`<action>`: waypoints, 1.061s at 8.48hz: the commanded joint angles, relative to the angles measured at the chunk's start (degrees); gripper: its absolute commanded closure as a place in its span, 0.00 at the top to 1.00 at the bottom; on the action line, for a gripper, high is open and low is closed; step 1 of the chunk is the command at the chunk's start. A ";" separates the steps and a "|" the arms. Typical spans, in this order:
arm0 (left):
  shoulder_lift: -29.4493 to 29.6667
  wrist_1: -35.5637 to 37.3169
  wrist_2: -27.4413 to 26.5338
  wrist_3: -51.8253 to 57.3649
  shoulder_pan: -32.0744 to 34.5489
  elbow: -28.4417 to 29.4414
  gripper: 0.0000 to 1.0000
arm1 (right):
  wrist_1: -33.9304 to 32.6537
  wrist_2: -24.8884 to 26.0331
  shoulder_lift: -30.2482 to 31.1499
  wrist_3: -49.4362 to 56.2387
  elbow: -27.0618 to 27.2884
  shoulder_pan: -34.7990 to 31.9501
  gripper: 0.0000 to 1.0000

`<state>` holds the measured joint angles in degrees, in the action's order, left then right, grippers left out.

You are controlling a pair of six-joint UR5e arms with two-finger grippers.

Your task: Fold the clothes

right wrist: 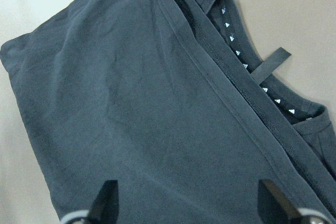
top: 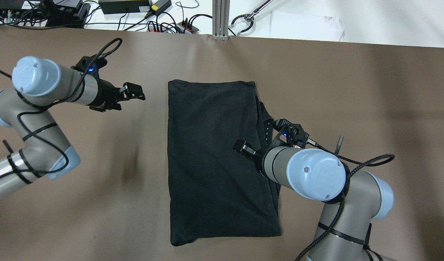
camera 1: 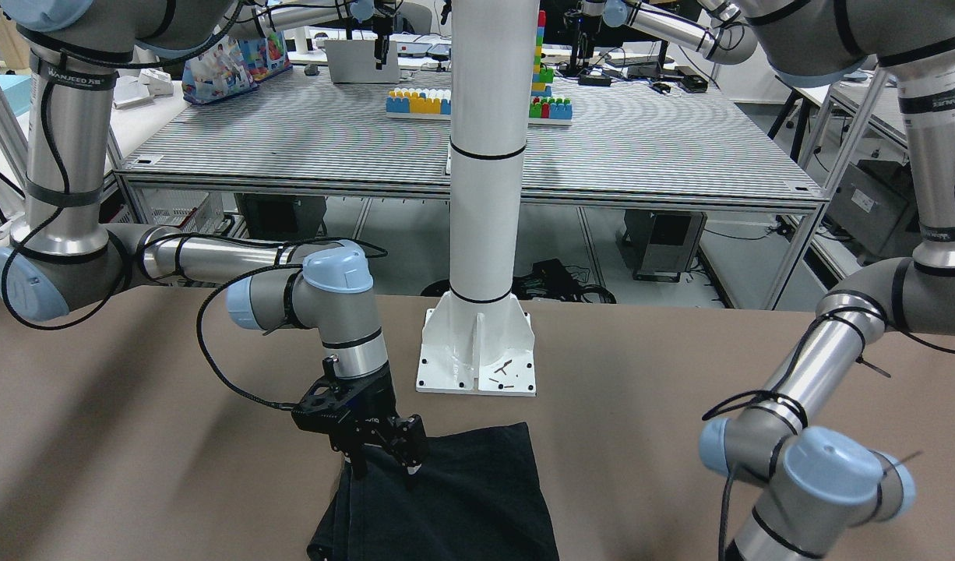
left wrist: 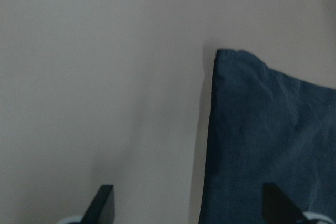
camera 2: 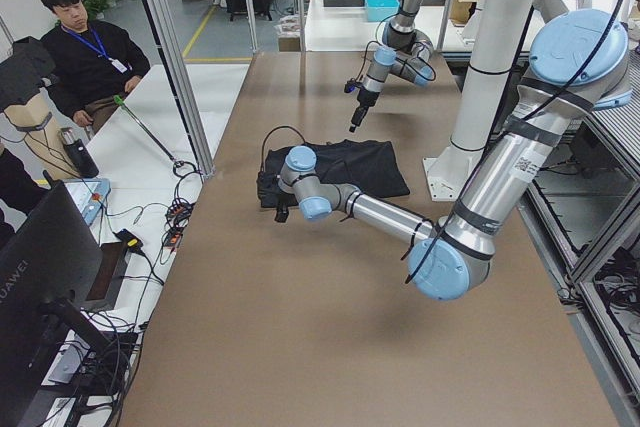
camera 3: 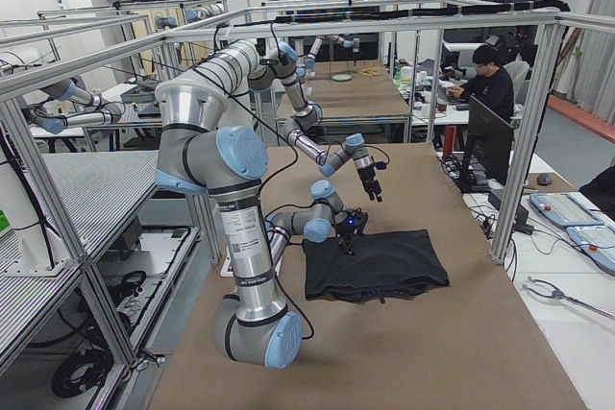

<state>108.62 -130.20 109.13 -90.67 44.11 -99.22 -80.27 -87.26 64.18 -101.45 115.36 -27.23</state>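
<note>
Black cloth, the garment [top: 214, 156], is lying flat in the middle of the brown table [top: 316, 90], folded into a long rectangle. It is sitting just in front of the white pillar's base plate [camera 1: 477, 351] without touching it. Along its right edge the layers are showing one under another. There the right wrist view is showing a stitched hem, a short fabric loop and a row of small white triangles.

Over that right part, the right gripper [camera 1: 385, 466] is pointing down at the cloth, just inside the hem. The right arm is bending sharply at the elbow, with its wrist joint riding above the garment. Its fingers are standing spread with nothing between them. The tips are not touching the fabric.

On the other side, the left arm is reaching in low over bare table with its forearm angling towards the garment. The left gripper [top: 137, 92] is aiming at the garment's far left corner and still moving near it, apart from the cloth. Its fingers are also spread wide and gripping nothing.
</note>
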 commanded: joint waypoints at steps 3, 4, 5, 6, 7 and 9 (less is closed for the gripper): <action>-8.69 0.12 -27.14 -18.31 -29.37 -15.13 1.00 | 3.89 1.04 1.03 -0.77 -1.36 0.42 0.94; -8.34 0.30 -32.61 -18.31 -34.39 -14.87 1.00 | 3.90 1.82 1.03 -0.77 -1.45 0.59 0.94; -7.99 0.30 -34.84 -18.40 -37.23 -13.73 1.00 | 3.90 2.53 0.94 -0.95 -1.45 0.77 0.94; -7.12 0.12 -35.21 -18.49 -37.60 -11.20 1.00 | 3.90 3.23 0.94 -0.86 -1.63 1.99 0.94; -4.33 0.03 -35.12 -19.27 -37.61 -7.61 1.00 | 3.90 4.98 0.86 -0.95 -1.54 2.79 0.94; -2.10 -0.23 -35.12 -19.36 -37.61 -4.06 1.00 | 3.90 5.17 1.03 -0.86 -1.54 2.79 0.94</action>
<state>104.53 -130.18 74.22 -109.75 6.75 -106.46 -76.39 -82.75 65.11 -102.37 113.83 -24.75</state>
